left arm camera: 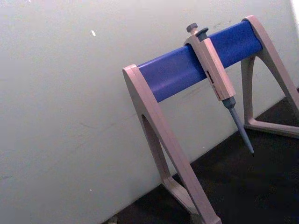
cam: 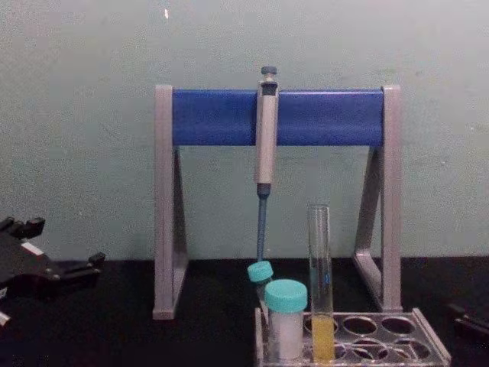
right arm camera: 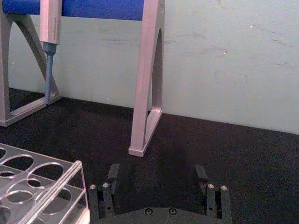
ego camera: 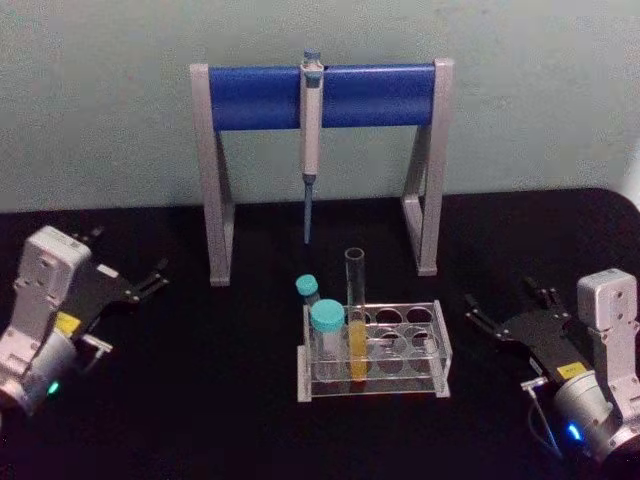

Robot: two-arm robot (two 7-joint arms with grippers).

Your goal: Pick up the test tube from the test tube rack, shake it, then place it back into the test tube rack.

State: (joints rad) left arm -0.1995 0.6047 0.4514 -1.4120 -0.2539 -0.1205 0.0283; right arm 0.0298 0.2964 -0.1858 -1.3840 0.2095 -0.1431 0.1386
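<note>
Jaws of both grippers gape empty, while chest view shows the test tube (cam: 319,283) upright in its test tube rack (cam: 428,348).

Right end effector (right arm camera: 159,179) low over the black surface (right arm camera: 243,154), fingers (right arm camera: 202,173) spread wide apart, nothing between them. Corner of the clear test tube rack (right arm camera: 44,186) just beside it, visible holes empty. Beyond: grey leg of the pipette stand (right arm camera: 148,79), pipette (right arm camera: 49,42) hanging from the blue bar.

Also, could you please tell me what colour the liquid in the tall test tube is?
Yellow; the test tube shows it best in the chest view.
</note>
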